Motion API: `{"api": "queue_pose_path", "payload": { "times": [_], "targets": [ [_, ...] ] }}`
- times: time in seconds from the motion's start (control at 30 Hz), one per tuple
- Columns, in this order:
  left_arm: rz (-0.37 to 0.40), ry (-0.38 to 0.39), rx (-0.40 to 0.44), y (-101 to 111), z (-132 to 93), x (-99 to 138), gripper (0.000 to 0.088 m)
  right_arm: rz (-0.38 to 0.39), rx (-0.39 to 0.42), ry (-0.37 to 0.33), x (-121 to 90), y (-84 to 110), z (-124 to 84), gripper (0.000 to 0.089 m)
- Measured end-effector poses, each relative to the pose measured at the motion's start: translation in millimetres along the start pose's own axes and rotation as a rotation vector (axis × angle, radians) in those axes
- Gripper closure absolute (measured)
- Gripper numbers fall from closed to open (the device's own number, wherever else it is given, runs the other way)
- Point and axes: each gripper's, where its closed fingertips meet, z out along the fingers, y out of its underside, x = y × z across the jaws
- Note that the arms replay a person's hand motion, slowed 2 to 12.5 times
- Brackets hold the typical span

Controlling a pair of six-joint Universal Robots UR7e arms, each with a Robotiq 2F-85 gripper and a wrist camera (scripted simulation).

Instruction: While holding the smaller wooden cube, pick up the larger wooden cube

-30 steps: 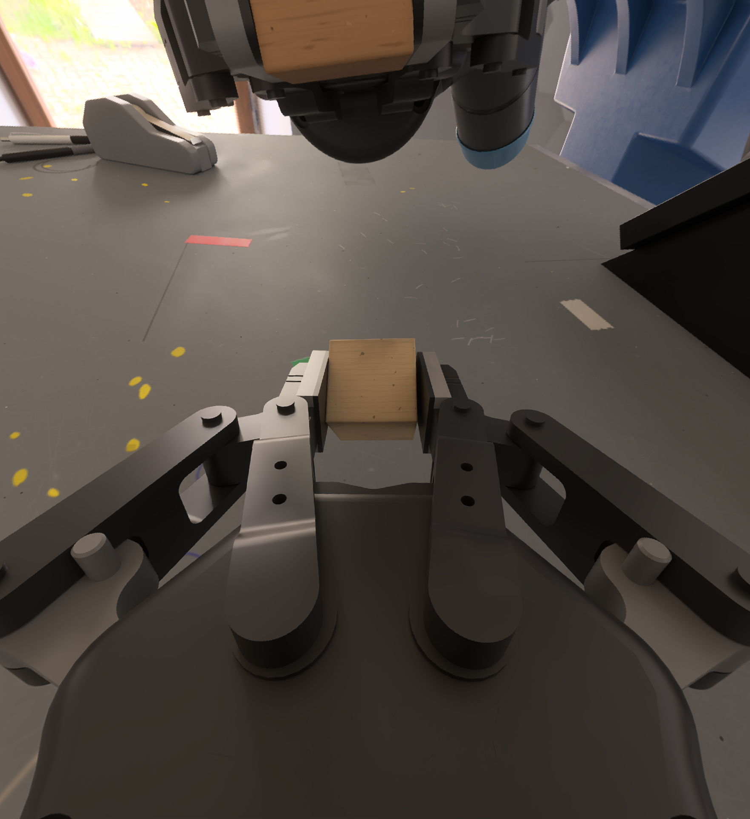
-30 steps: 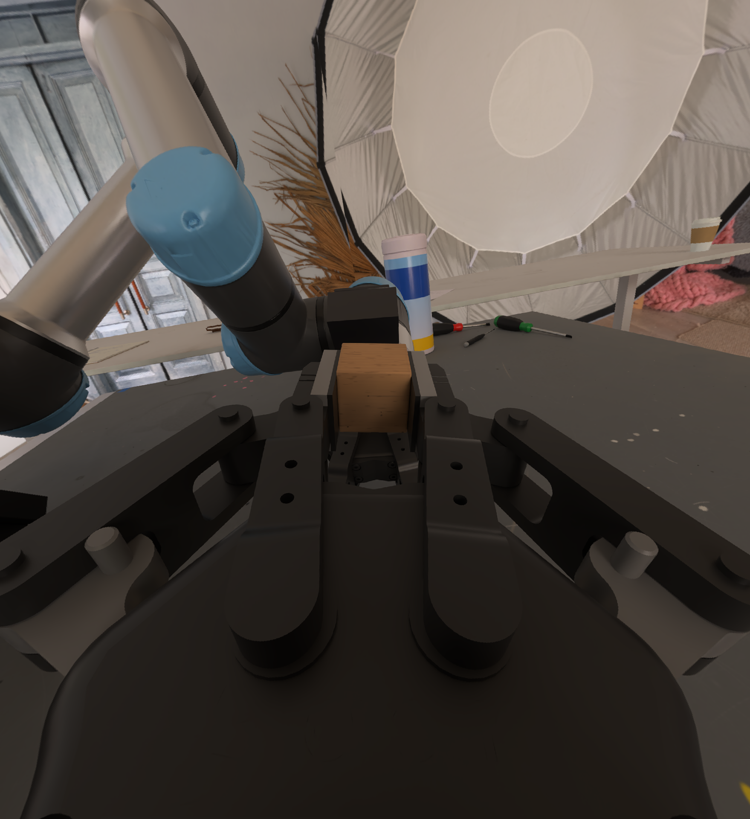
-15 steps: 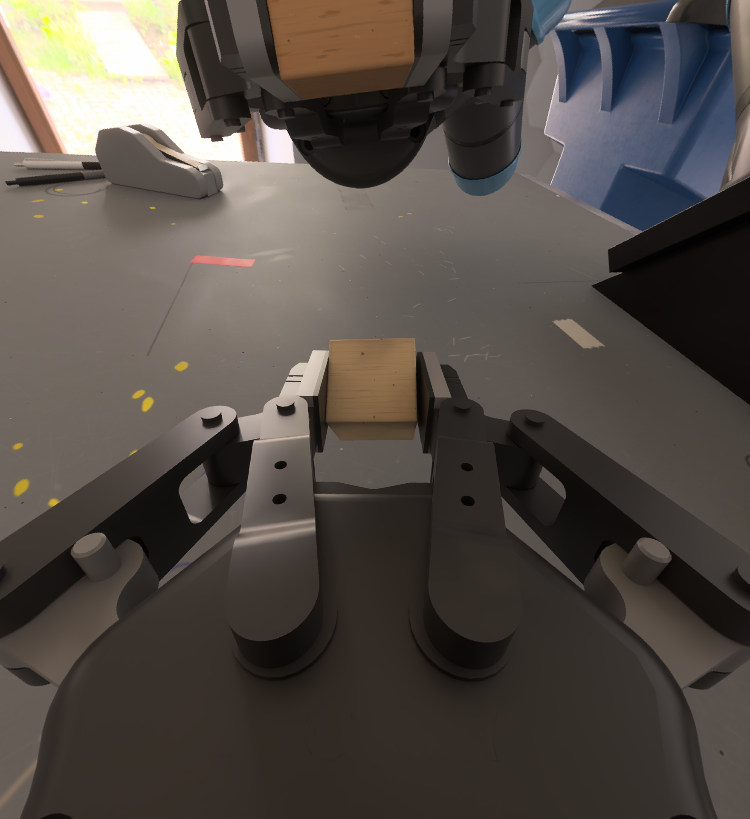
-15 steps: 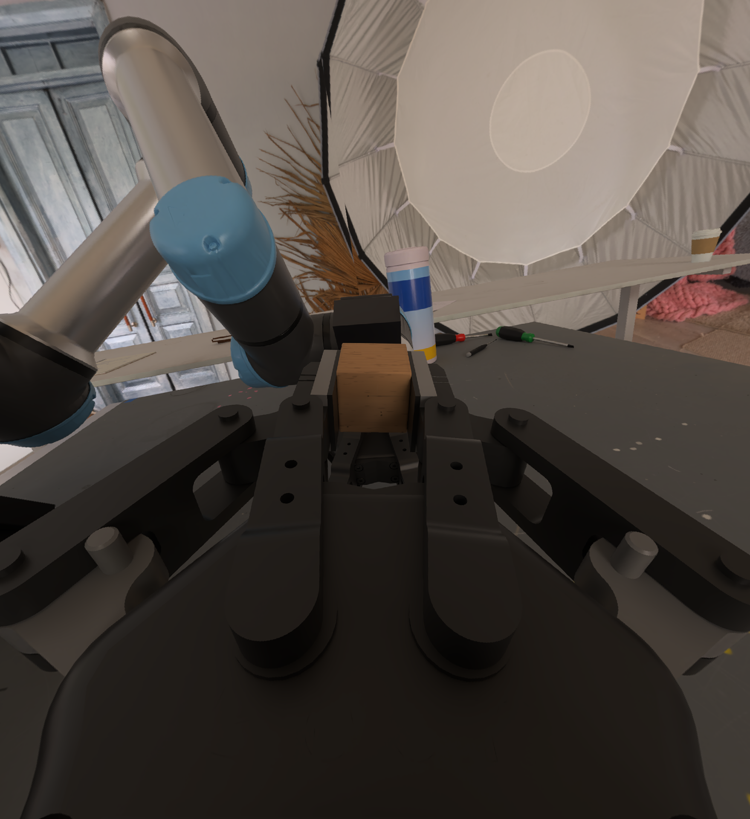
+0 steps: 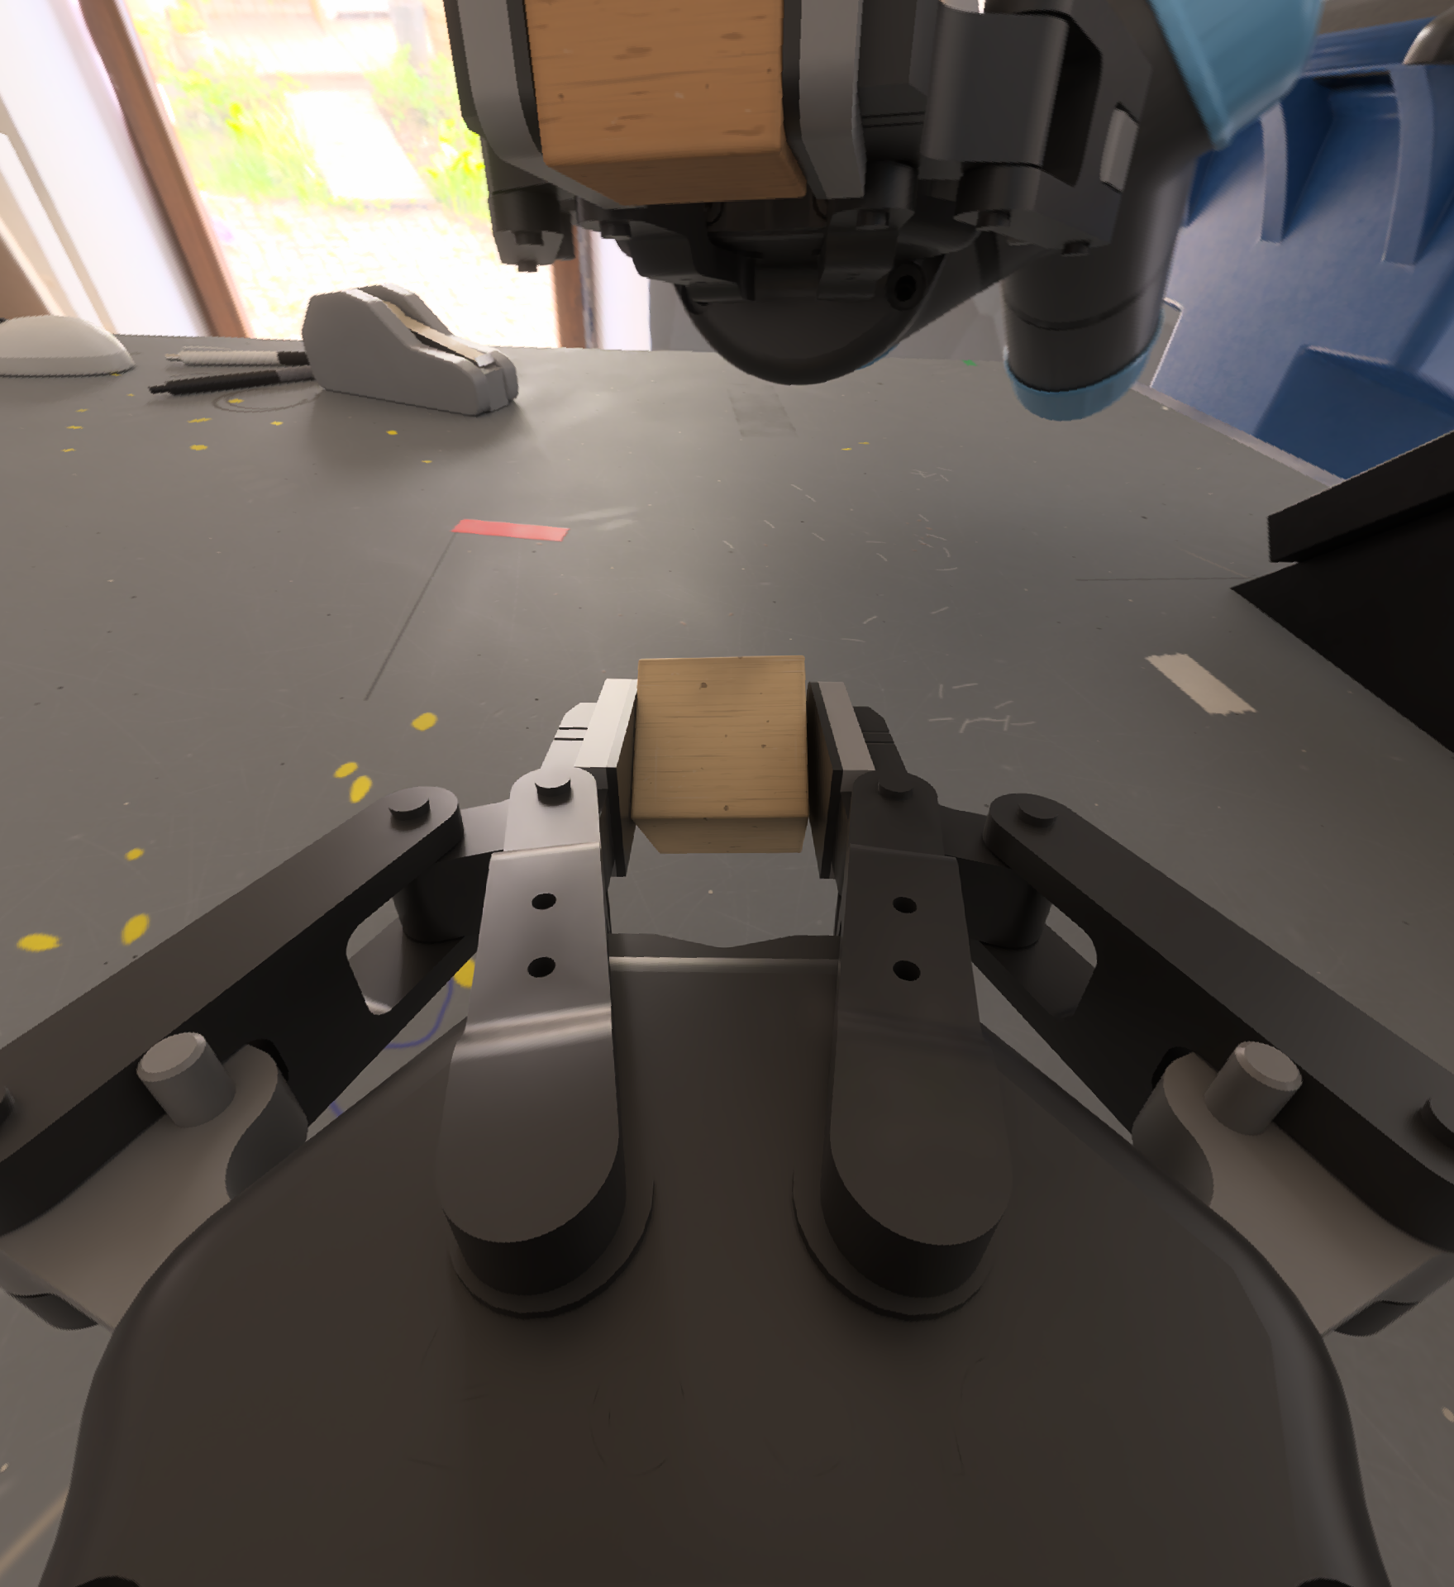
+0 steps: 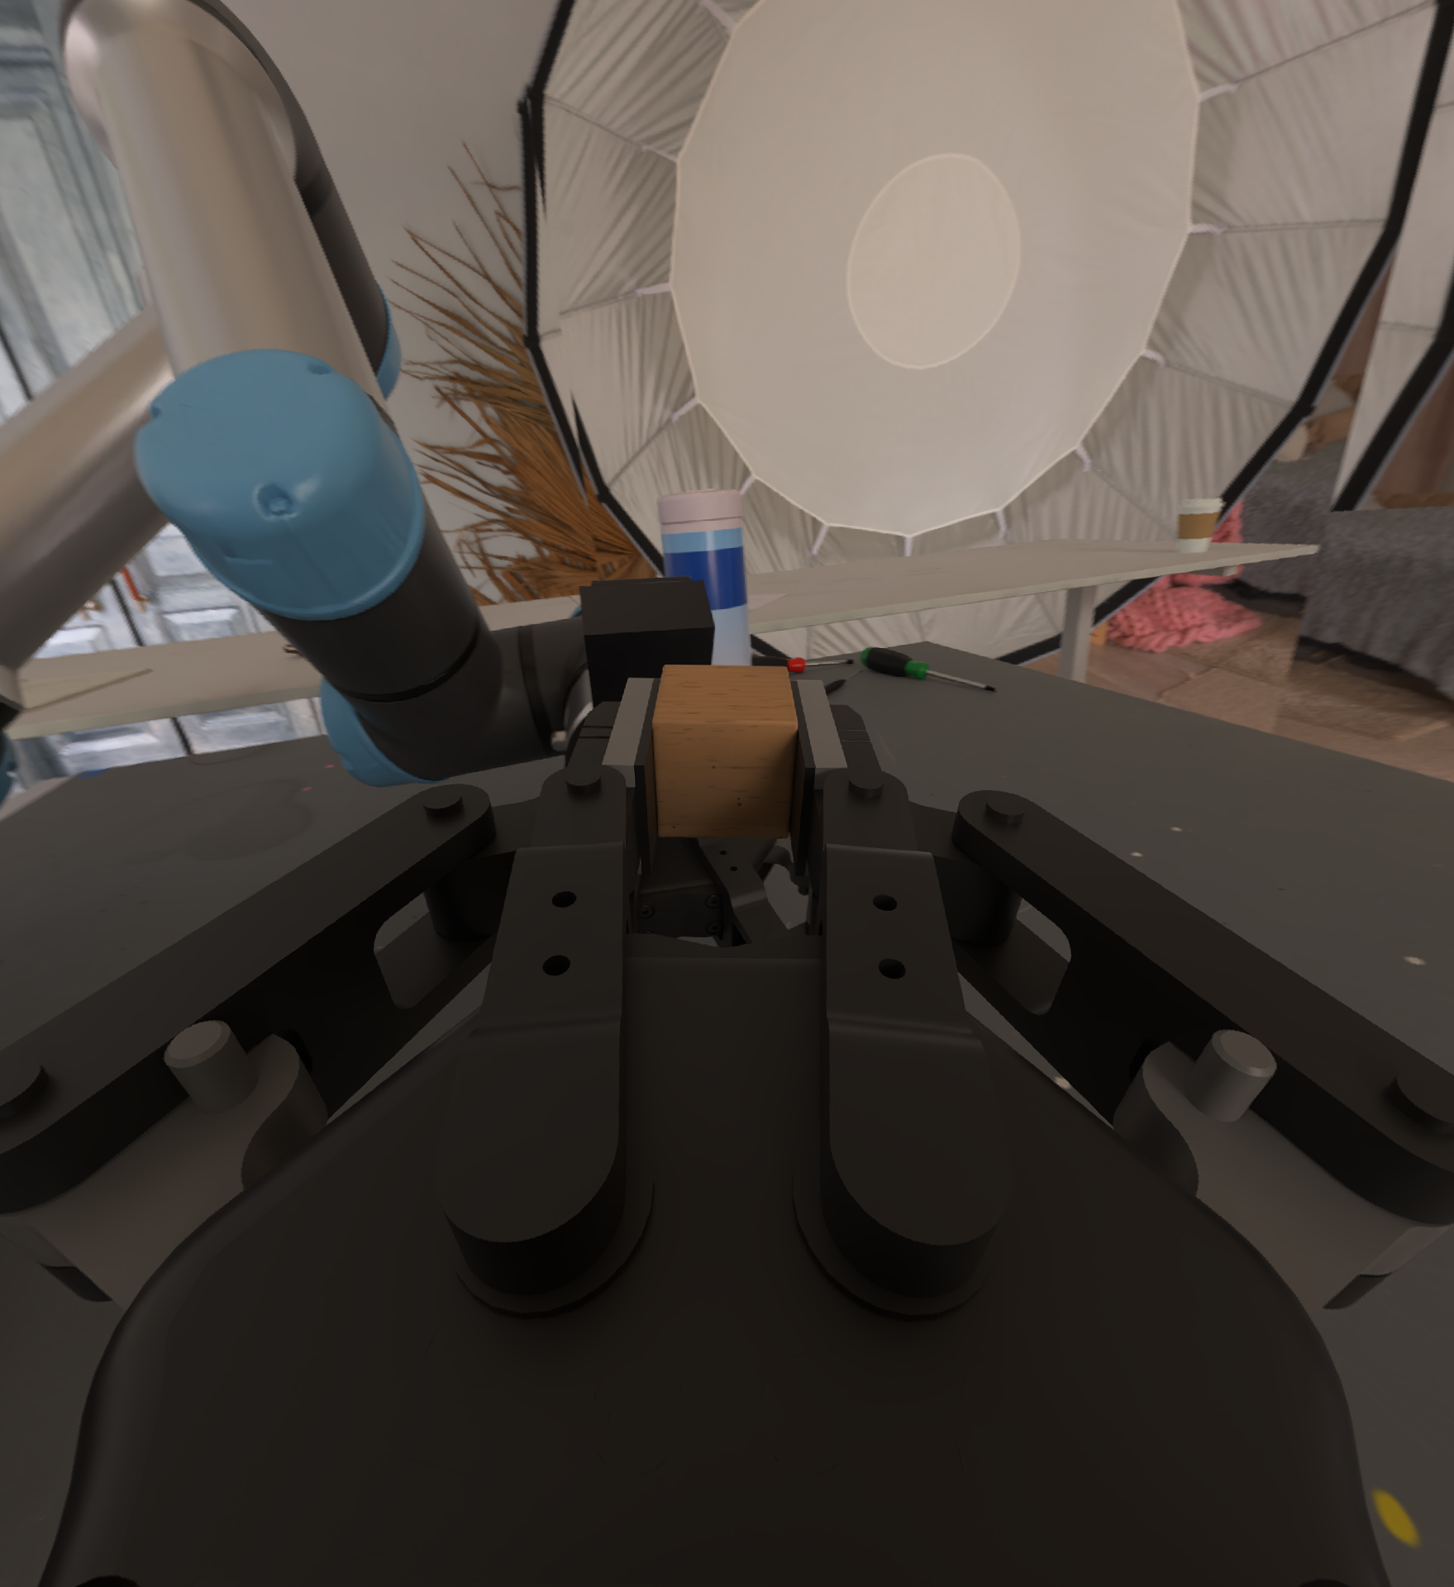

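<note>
My left gripper (image 5: 721, 749) is shut on the larger, pale wooden cube (image 5: 719, 730) and holds it above the grey table (image 5: 191, 618). My right gripper (image 6: 724, 760) is shut on the smaller, darker orange wooden cube (image 6: 723, 773), also in the air. In the left wrist view the right gripper hangs high ahead at the top edge, with its cube (image 5: 663, 86) between the fingers. In the right wrist view the left arm (image 6: 276, 498) with its blue joint caps crosses the left side.
A grey tape dispenser (image 5: 405, 356), two markers (image 5: 234, 373) and a white mouse (image 5: 49, 348) lie at the far left. A blue bin (image 5: 1350, 258) and a black box (image 5: 1410, 618) stand on the right. A blue-and-white can (image 6: 702, 558) and screwdrivers (image 6: 912, 665) lie beyond the right gripper.
Both grippers have kept their cubes. The left wrist view has lifted, so the far table edge sits lower. The right gripper now sits a little lower and further right there, and the left arm has shifted in the right wrist view.
</note>
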Motion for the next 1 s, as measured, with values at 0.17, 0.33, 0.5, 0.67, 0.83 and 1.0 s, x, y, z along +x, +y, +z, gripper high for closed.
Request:
{"api": "queue_pose_path", "payload": {
  "times": [0.17,0.33,0.5,0.67,0.83,1.0],
  "targets": [
    [-0.002,-0.036,0.01,-1,0,-6,0.0548,-0.068,-0.017,0.067,3,-0.3,0,0.0643],
    [-0.013,-0.032,0.023,-3,-1,-6,0.0548,-0.106,-0.019,0.096,4,-1.3,0,0.0643],
    [-0.045,0.023,0.04,-6,-1,2,0.0548,-0.08,0.0,0.066,1,-2.6,1,0.0643],
    [-0.067,0.081,0.058,-9,-2,11,0.0548,-0.031,0.023,0.006,-4,-5.1,0,0.0643],
    [-0.069,0.126,0.077,-12,-2,19,0.0548,0.015,0.046,-0.064,-11,-8.4,-1,0.0643],
    [-0.057,0.162,0.094,-15,-1,27,0.0548,0.069,0.074,-0.138,-19,-12.0,-2,0.0643]
  ]
}}
